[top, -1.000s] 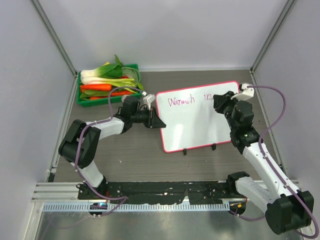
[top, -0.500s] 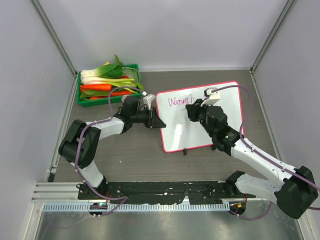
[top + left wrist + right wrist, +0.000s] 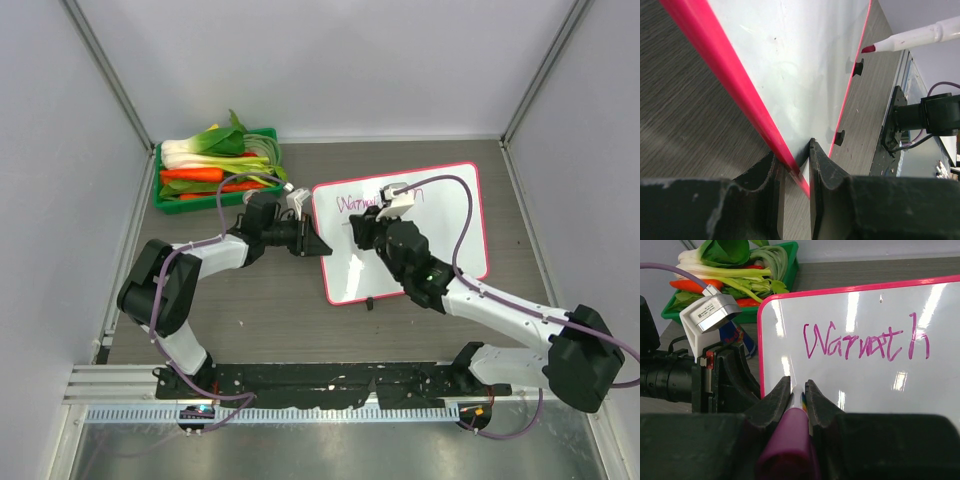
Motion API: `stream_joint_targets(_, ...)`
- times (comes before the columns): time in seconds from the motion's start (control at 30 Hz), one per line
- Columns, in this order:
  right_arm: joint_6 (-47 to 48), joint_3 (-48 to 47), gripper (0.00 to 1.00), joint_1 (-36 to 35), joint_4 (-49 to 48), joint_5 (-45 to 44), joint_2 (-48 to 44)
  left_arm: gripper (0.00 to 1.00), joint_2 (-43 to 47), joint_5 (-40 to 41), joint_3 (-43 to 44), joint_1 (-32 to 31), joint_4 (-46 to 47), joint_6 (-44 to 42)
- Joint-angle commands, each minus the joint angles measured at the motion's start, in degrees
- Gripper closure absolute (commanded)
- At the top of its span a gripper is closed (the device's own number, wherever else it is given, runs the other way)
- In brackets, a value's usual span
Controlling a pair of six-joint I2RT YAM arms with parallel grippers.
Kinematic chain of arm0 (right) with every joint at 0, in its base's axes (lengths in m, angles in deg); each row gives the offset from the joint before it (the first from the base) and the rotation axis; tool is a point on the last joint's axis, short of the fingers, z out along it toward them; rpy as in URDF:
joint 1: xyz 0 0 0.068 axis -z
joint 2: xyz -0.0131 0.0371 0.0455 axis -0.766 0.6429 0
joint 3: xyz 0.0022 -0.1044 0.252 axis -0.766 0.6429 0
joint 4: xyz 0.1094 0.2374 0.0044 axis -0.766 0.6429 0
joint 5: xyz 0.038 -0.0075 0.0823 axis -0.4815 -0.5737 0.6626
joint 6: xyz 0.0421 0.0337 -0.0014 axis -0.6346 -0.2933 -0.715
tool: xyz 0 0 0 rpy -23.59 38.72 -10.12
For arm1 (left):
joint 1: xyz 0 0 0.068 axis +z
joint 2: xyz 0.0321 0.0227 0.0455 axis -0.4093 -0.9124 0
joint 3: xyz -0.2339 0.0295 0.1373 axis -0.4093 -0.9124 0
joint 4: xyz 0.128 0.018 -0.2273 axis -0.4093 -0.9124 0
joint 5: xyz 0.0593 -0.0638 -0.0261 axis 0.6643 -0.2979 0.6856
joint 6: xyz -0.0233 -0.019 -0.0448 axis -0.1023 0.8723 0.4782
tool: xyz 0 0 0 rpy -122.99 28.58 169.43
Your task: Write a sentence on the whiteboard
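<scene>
Surrounding walls [image 3: 90, 150]: grey panels close the left, far and right sides of the table [image 3: 300, 330].
Open room: a bare strip runs from the board's near edge to the arm bases, with narrower strips far and right of the board.
Whiteboard [image 3: 440, 235] [image 3: 920, 385] [image 3: 805, 60]: stands propped up at a slant mid-table, slightly skewed, in the same place as a second ago.
Green crate [image 3: 159, 180]: far left, apart from the board's far-left corner.
Left gripper [image 3: 318, 248] [image 3: 795, 160]: jaws clamped on the board's left pink frame, as before.
Right gripper [image 3: 365, 232] [image 3: 798, 387]: jaws closed on the marker; it has moved from the board's far-right area to left of centre.
Marker [image 3: 910, 40] [image 3: 790, 440]: tip over the board; contact cannot be told.
Sentence [image 3: 360, 203] [image 3: 865, 342]: pink script along the far edge.
</scene>
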Motion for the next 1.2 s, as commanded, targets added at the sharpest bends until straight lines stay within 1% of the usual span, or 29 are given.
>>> stream_joint_targets(0.0,1.1,-1.2,0.99,-0.6,-4.6,-3.4,0.9,1.00,-2.5,5.5,-0.5,-1.5,-5.6,-7.3)
stream_joint_targets(0.63,1.1,-1.3,0.99,-0.6,-3.8,-6.8,4.1,1.00,-2.5,5.5,-0.5,-1.5,-5.7,-7.4)
stream_joint_targets(1.17,1.1,-0.6,0.99,-0.6,-3.9,-4.1,4.8,1.00,-2.5,5.4,-0.3,-1.5,-5.9,-7.5)
